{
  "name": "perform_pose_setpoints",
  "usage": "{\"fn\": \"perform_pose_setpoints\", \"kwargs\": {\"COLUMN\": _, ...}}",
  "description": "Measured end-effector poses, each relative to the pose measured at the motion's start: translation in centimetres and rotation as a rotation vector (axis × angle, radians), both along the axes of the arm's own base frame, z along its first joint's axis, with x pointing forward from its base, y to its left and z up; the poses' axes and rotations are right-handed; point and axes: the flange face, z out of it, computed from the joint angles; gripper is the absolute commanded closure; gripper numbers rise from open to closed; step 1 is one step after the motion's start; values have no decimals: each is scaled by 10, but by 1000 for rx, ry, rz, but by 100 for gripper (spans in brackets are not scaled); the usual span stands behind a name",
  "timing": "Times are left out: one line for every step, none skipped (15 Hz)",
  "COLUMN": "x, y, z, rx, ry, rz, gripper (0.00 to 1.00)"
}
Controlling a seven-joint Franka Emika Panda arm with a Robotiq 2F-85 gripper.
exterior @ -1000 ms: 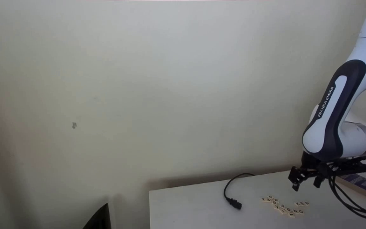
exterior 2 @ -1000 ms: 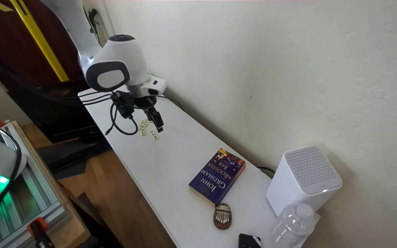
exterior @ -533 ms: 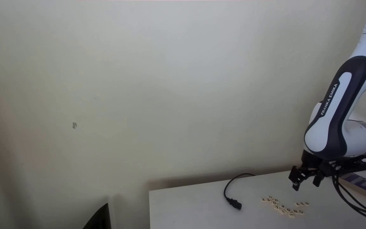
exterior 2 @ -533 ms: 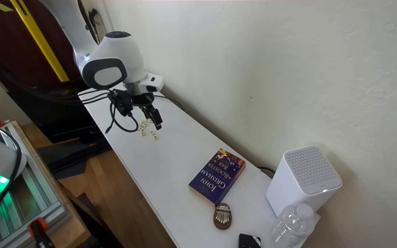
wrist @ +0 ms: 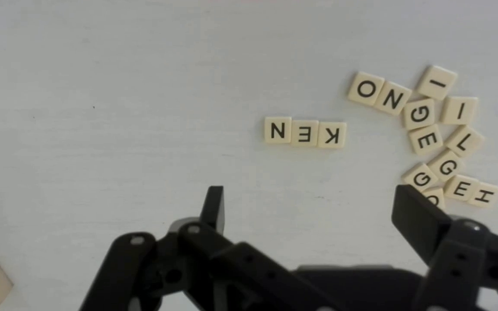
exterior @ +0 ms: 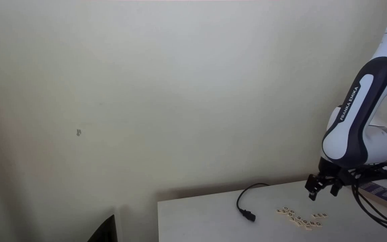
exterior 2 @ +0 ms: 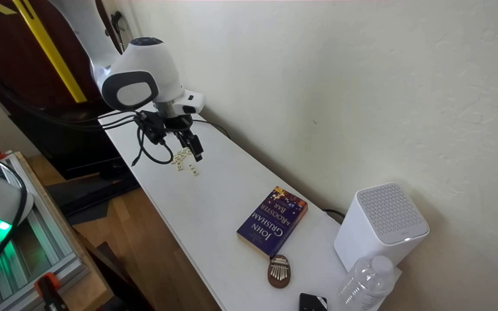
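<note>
My black gripper hangs above the white table, open, with only bare tabletop showing between its fingers. Three cream letter tiles lie in a short row reading K, E, N, just beyond the fingertips in the wrist view. Right of that row is a loose cluster of several more letter tiles; the right-hand finger partly hides one tile at its lower end. In both exterior views the gripper stays clear of the tabletop, and nothing is held.
A black cable with a plug lies near the wall. Farther along the table are a blue paperback book, a small brown thumb piano, a black item, a white box-shaped device and a clear bottle.
The arm and gripper have risen slightly, drifting a little left in one exterior view. Jaws remain wide apart, and the tiles have not moved.
</note>
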Motion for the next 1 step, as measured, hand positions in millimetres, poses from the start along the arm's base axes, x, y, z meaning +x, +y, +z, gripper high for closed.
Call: {"fn": "perform_pose_setpoints", "kwargs": {"x": 0, "y": 0, "z": 0, "rx": 0, "ry": 0, "rz": 0, "gripper": 0}}
